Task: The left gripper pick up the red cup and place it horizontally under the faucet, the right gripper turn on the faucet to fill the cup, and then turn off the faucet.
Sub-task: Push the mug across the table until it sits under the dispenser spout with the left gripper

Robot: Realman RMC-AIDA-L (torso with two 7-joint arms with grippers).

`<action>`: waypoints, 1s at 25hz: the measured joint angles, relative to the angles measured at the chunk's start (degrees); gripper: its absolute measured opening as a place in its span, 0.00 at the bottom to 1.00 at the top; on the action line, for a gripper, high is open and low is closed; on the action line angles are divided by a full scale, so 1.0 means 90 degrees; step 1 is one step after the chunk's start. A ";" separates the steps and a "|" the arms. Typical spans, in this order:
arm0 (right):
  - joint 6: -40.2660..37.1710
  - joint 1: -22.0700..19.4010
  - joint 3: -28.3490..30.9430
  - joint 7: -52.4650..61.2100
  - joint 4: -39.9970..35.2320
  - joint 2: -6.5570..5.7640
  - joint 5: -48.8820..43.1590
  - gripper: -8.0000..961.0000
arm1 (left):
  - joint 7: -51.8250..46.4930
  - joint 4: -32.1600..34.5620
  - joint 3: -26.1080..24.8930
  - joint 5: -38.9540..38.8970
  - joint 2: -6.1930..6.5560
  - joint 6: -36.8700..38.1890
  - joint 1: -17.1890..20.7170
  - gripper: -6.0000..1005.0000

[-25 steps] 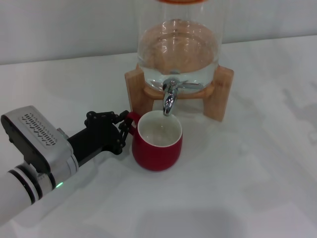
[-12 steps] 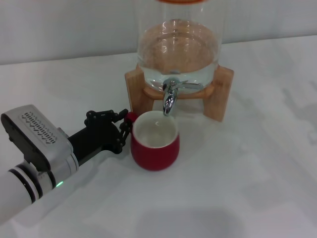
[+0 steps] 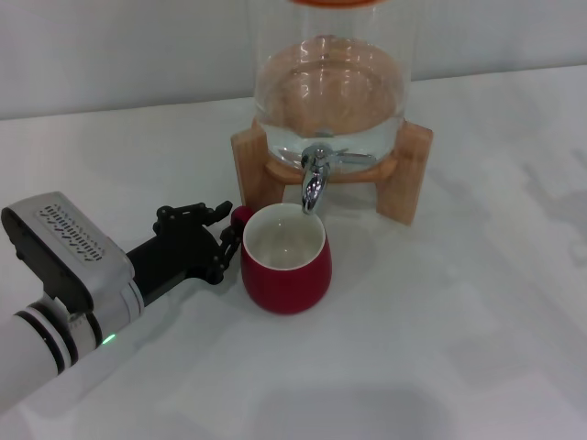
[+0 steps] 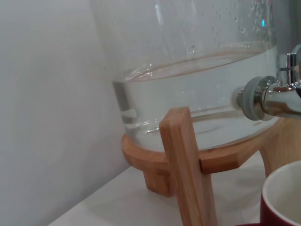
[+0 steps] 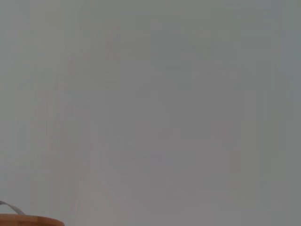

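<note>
The red cup [image 3: 284, 272] looks like matt ceramic, glossy glazed white inside. Right above it the faucet [image 3: 315, 179] is shiny chrome, fixed to a clear smooth glass dispenser [image 3: 330, 87] on a pale bare-wood stand [image 3: 406, 174]. The left gripper [image 3: 224, 241] beside the cup is matt black.

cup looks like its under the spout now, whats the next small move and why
Probably the left gripper should let go of the handle and back away. The red cup stands upright on the table with its open mouth right below the faucet, no water is running, and the cup looks empty. The right gripper is not in view; it would then come in for the lever.
</note>
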 joint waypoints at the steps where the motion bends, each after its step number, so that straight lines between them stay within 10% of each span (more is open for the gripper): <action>1: 0.0000 0.0001 0.0000 0.0000 0.0000 0.0000 0.0000 0.89 | -0.0014 0.0001 0.0000 0.0001 0.0001 0.0013 -0.0001 0.20; 25: 0.0038 0.0017 0.0000 0.0000 0.0000 0.0010 0.0000 0.89 | -0.0237 0.0002 0.0071 0.0248 0.0007 0.0075 -0.0074 0.26</action>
